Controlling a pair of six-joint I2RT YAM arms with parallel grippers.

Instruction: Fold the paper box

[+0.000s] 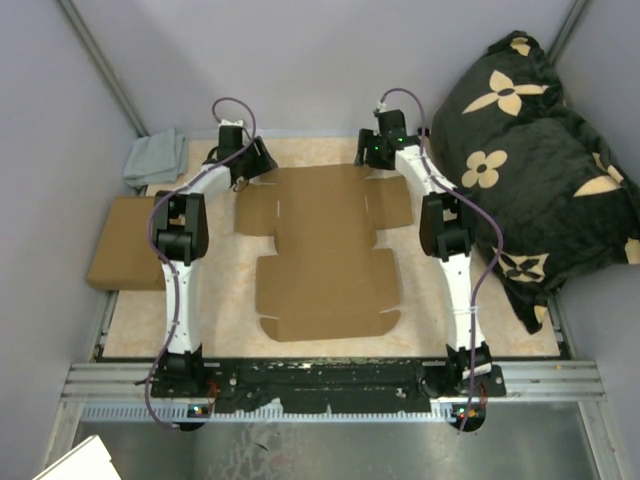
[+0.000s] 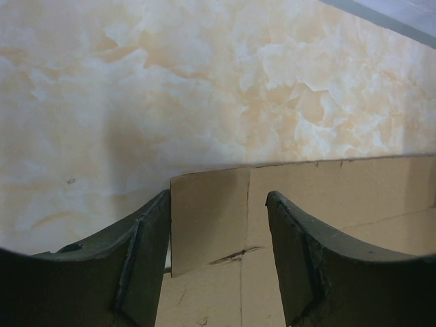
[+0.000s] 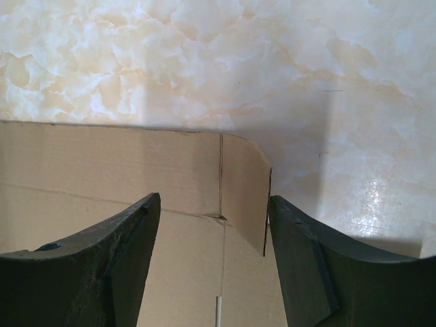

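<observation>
Hovering left gripper (image 2: pixel 218 208): the two dark fingers stand apart and nothing is clamped. The far left corner flap (image 2: pixel 208 221) of the sheet shows in the gap between them.
Right gripper (image 3: pixel 214 204): its fingers are also apart and hold nothing. The far right corner flap (image 3: pixel 245 197) lies in its gap and curls up a little at the edge. I cannot tell if any finger touches the cardboard.
Paper box (image 1: pixel 325 250): a plain brown die-cut cardboard sheet with flaps and crease lines. It lies spread out in the middle of the beige marble-pattern tabletop (image 1: pixel 220 300), between the two arms, with no wall raised.
Step in hand: I judge this is the very start, with both grippers placed at the far corners for the first fold.
Next move: each gripper probably needs to come down, catch its flap, and turn it up along the crease, both together so the sheet does not slide.
Surroundings: a grey cloth (image 1: pixel 155 158), a flat brown cardboard piece (image 1: pixel 125 255) and a black flower-print cushion (image 1: pixel 530 150) lie beside.
</observation>
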